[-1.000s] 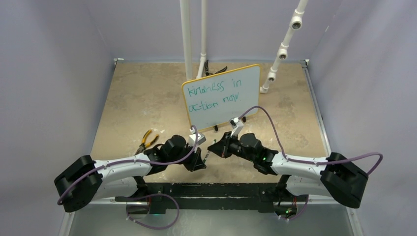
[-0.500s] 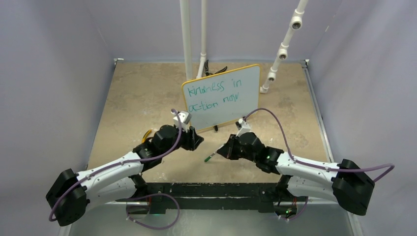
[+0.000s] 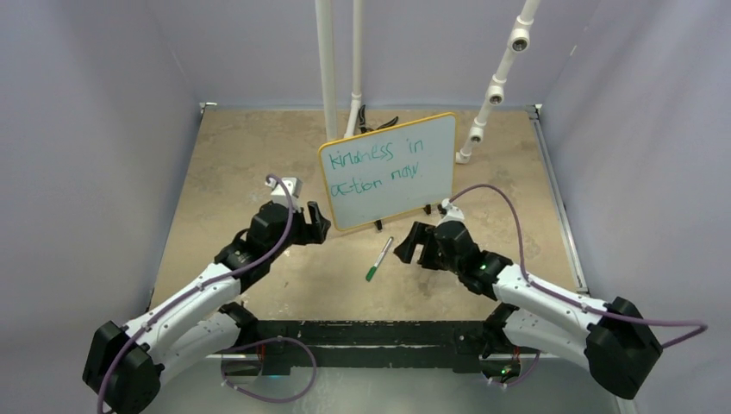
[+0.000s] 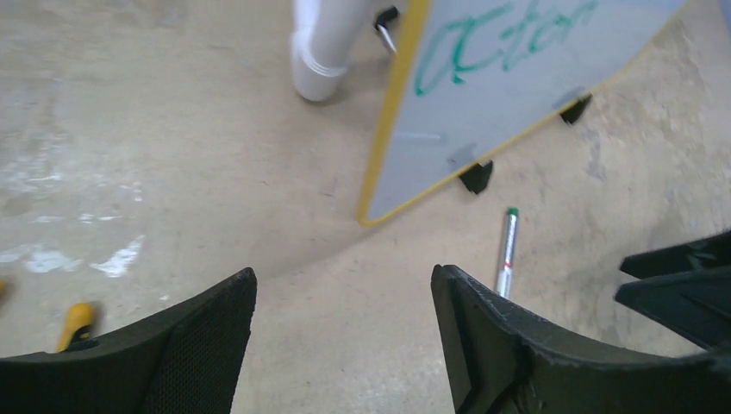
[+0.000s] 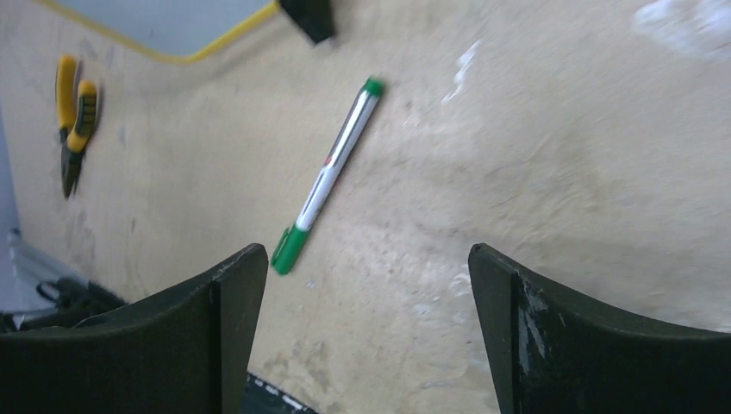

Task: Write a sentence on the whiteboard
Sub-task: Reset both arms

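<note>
At centre left of the overhead frame, the left gripper (image 3: 317,225) is being held with its jaws apart and nothing between them, just beside the lower left corner of the whiteboard (image 3: 390,203). Only bare tabletop is being framed between its fingers in the left wrist view. A pair of yellow-handled pliers (image 5: 71,116) is being left flat on the table, at the upper left of the right wrist view, apart from the work.

At centre frame, the whiteboard is being kept upright on its small black feet, its face turned toward the arms so that it can be reached and read. A white pipe (image 3: 327,78) is rising behind its upper left corner. The sentence (image 3: 377,154), "kindness in action now", is being displayed over two lines in teal-green script, and the writing is judged complete.

Just below the board's bottom edge, the marker pen (image 3: 378,259), green at both ends, is being left lying on the table, touched by neither arm. To its right, the right gripper (image 3: 413,247) is being held wide open and empty, low over the table, a pose judged fitting for a tool whose job is done.
</note>
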